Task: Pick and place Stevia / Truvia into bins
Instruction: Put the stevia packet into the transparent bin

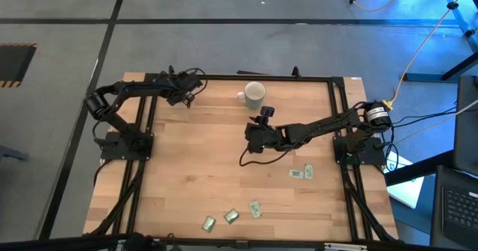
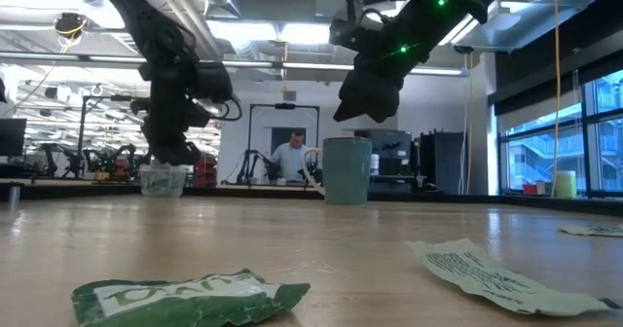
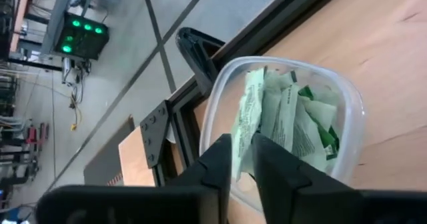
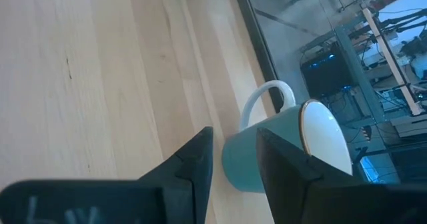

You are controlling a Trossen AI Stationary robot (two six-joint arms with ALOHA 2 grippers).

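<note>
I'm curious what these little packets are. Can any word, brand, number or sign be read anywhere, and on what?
None can be read for certain.
Green sachet, nearest in the low view: white lettering, too blurred.
Pale sachet beside it: fine print, too small.
Sachets in the clear cup: print too small.
Mug: no lettering.

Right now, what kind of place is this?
Probably a robot lab or workshop: two arms work at a wooden table, more robot arms stand behind, and a person stands among the equipment.

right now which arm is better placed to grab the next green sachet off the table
Right, probably. The right gripper is open and nearer the loose green and white paper sachets; the left gripper hangs over the clear plastic cup at the far edge.
</note>
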